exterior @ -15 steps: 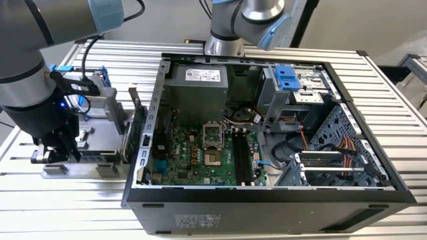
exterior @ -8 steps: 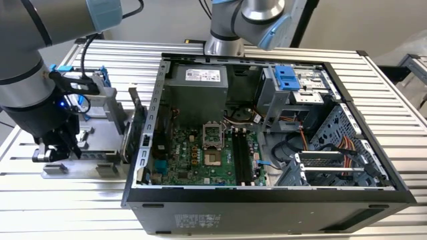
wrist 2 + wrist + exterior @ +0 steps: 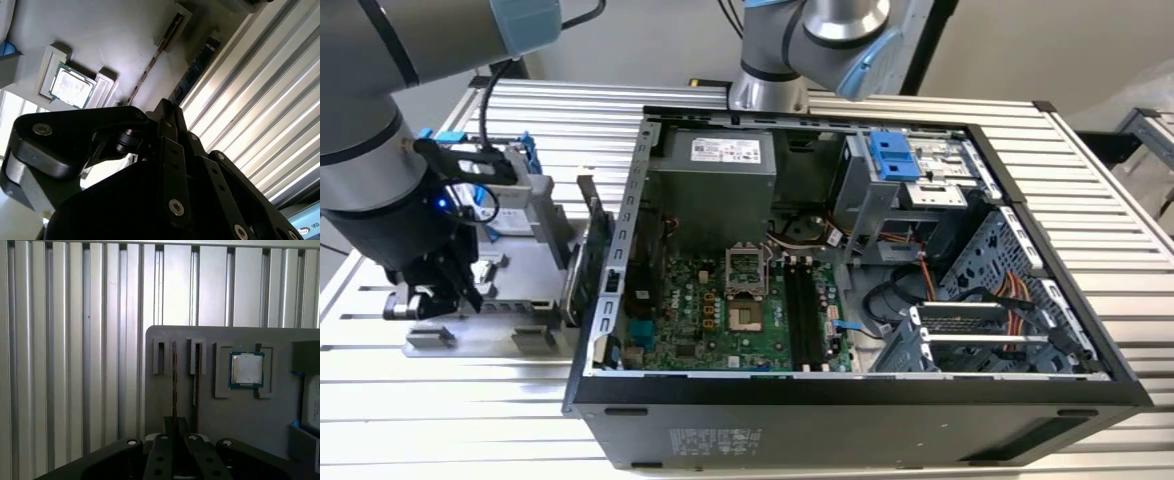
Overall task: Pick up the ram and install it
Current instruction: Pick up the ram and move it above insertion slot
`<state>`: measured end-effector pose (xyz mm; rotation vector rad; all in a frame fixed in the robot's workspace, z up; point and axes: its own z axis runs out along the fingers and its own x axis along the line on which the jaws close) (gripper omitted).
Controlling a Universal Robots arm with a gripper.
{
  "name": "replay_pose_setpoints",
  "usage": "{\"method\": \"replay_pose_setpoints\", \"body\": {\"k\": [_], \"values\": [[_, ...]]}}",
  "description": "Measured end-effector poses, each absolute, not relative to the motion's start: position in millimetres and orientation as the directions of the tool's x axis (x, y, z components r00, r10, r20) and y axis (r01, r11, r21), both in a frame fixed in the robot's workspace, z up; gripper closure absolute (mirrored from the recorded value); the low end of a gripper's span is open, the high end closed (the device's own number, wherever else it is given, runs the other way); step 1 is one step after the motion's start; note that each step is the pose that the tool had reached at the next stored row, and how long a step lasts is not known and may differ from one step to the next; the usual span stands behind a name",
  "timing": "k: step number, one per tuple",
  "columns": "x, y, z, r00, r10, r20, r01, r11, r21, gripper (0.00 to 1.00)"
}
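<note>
On the grey tray [image 3: 520, 305] at the exterior view's left, the claw [image 3: 438, 298] is sitting low. It is pinching shut on the end of the ram [image 3: 174, 375], which is standing on its edge in a slot, just beside another thin stick [image 3: 196, 375].

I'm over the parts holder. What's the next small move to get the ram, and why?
Probably a short, straight lift. In the first wrist view the gripper is shut on the ram, which stands on edge in its slot in the grey holder. Another stick is close beside it, so sideways motion looks risky.
</note>
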<state>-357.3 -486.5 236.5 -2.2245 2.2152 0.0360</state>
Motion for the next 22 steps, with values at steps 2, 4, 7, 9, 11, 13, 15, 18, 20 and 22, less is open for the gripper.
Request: {"method": "replay_pose_setpoints", "body": {"k": [2, 4, 7, 9, 11, 13, 15, 18, 20, 22], "values": [[-357.3, -486.5, 238.4, 0.004, -1.000, -0.018, -1.000, -0.004, 0.015, 1.00], [-357.3, -486.5, 241.5, 0.004, -1.000, -0.018, -1.000, -0.004, 0.015, 1.00], [-357.3, -486.5, 246.7, 0.004, -1.000, -0.018, -1.000, -0.004, 0.015, 1.00], [-357.3, -486.5, 249.0, 0.003, -1.000, -0.018, -1.000, -0.004, 0.015, 1.00], [-357.3, -486.5, 251.3, 0.003, -1.000, -0.018, -1.000, -0.003, 0.015, 1.00], [-357.3, -486.5, 253.7, 0.002, -1.000, -0.018, -1.000, -0.002, 0.015, 1.00], [-357.3, -486.5, 256.0, 0.001, -1.000, -0.018, -1.000, -0.002, 0.015, 1.00], [-357.4, -486.5, 258.1, 0.000, -1.000, -0.018, -1.000, 0.000, 0.015, 1.00], [-357.4, -486.4, 260.1, 0.000, -1.000, -0.018, -1.000, 0.000, 0.015, 1.00], [-357.6, -486.4, 262.1, -0.001, -1.000, -0.018, -1.000, 0.001, 0.015, 1.00]]}}
